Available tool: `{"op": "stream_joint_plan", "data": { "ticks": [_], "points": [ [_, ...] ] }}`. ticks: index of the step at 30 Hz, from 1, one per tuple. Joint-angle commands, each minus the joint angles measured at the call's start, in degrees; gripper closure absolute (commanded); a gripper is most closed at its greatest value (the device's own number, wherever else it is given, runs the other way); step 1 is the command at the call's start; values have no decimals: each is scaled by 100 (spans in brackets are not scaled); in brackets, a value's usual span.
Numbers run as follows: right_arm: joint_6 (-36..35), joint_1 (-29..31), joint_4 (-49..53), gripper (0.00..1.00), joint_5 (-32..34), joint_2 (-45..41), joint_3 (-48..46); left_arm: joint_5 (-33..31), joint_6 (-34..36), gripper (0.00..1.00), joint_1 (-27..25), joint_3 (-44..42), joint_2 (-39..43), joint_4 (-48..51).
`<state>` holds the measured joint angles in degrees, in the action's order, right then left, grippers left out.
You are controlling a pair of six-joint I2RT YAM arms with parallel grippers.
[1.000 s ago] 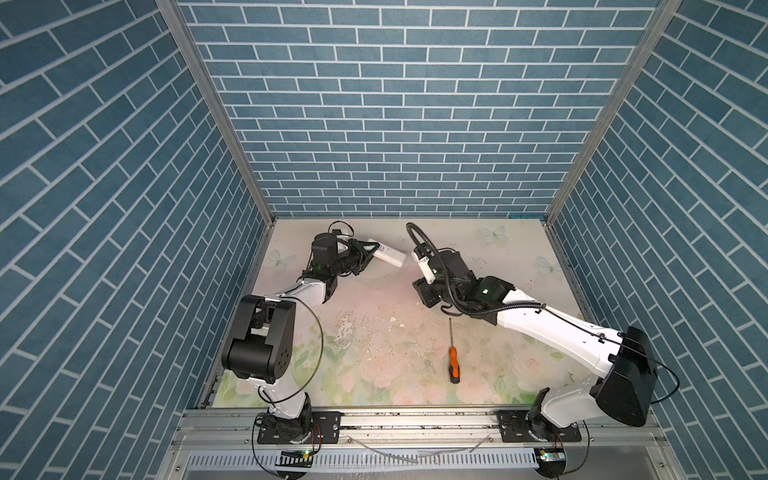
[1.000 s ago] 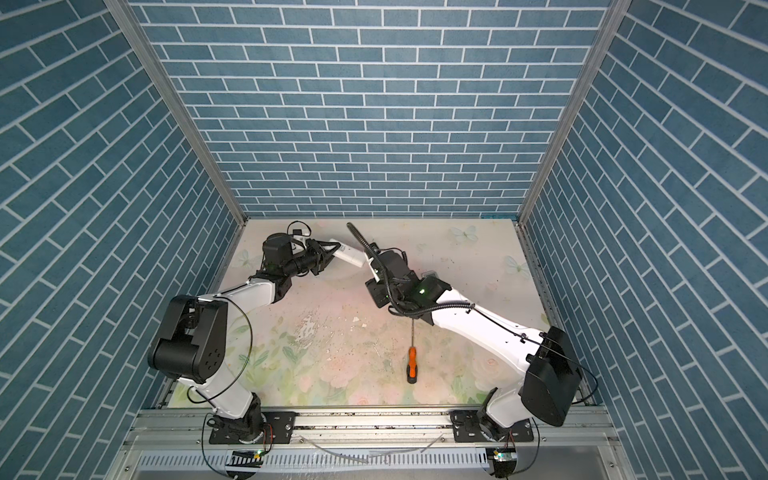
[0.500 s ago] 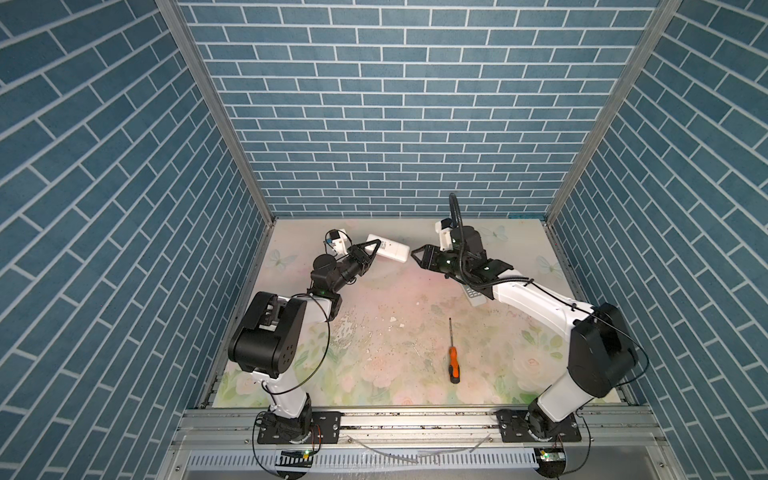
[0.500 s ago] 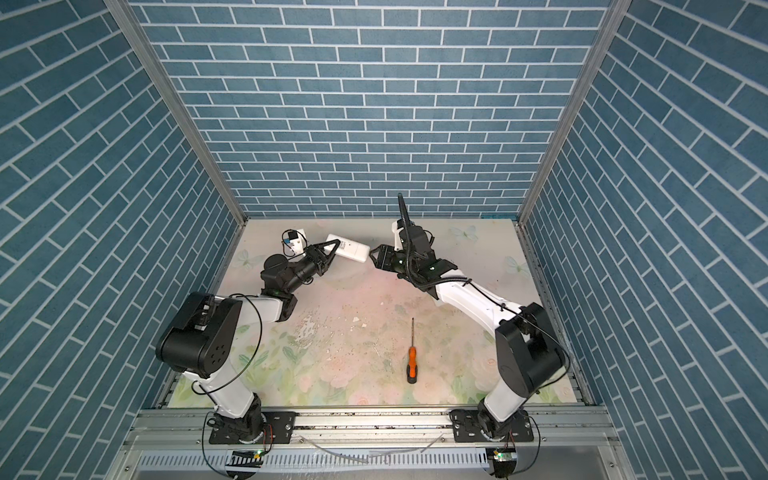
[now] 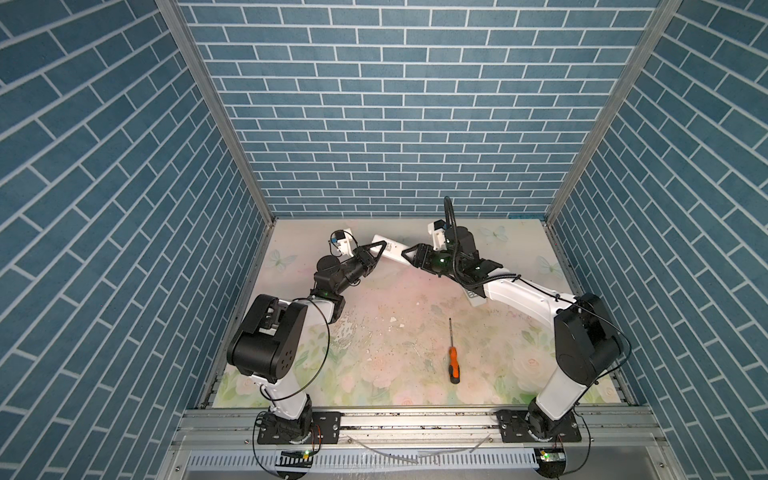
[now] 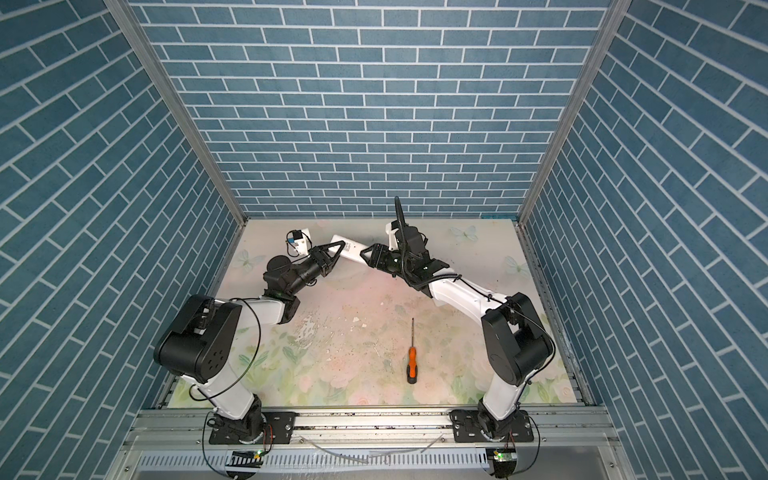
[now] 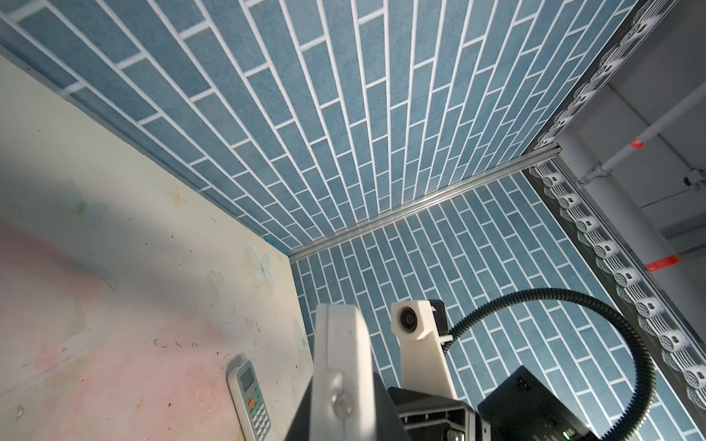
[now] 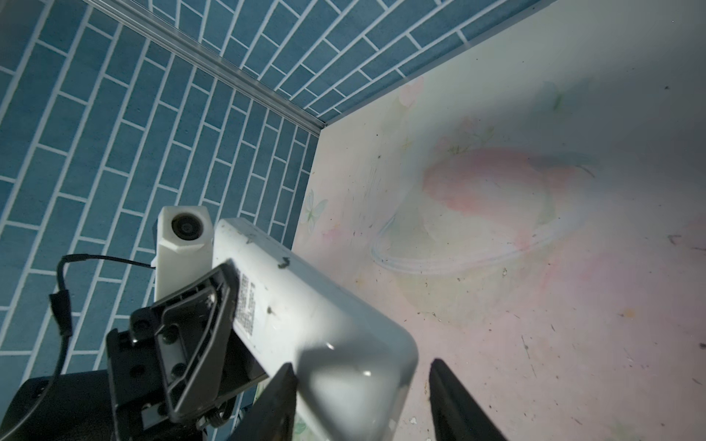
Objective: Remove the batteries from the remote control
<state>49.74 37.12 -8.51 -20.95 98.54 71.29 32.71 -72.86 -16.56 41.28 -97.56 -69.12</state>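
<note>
walls: blue brick, three sides | tabletop: pale floral print

The middle and front of the tabletop lie open; only an orange-handled screwdriver lies there, right of centre. At the rear, a white remote hangs off the surface, bridging the left gripper and the right gripper and barring passage between them. A second remote lies flat under the right forearm. Brick walls close the back and both sides.
</note>
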Motion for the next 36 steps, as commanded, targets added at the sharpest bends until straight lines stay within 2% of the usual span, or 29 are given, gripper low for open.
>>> {"op": "stream_joint_plan", "data": {
  "ticks": [1, 5, 10, 23, 27, 31, 36],
  "points": [
    [238, 22, -160, 48, -111, 116, 357, 89, 150, 100, -41, 91, 227, -75],
    [300, 21, -137, 60, -157, 157, 375, 60, 169, 100, -41, 65, 268, -101],
    [315, 22, -107, 68, -146, 122, 290, 51, 154, 100, -41, 110, 281, -144],
    [282, 21, -54, 73, -226, -109, 106, 95, 375, 100, -39, 148, 321, 129],
    [223, 23, 14, 65, -258, -228, 37, 86, 413, 100, -32, 175, 291, 159],
    [204, 16, 73, 65, -274, -318, -31, 86, 461, 100, -32, 229, 299, 207],
    [196, 23, 86, 73, -274, -407, -104, 95, 500, 100, -23, 276, 299, 262]
  ]
}}
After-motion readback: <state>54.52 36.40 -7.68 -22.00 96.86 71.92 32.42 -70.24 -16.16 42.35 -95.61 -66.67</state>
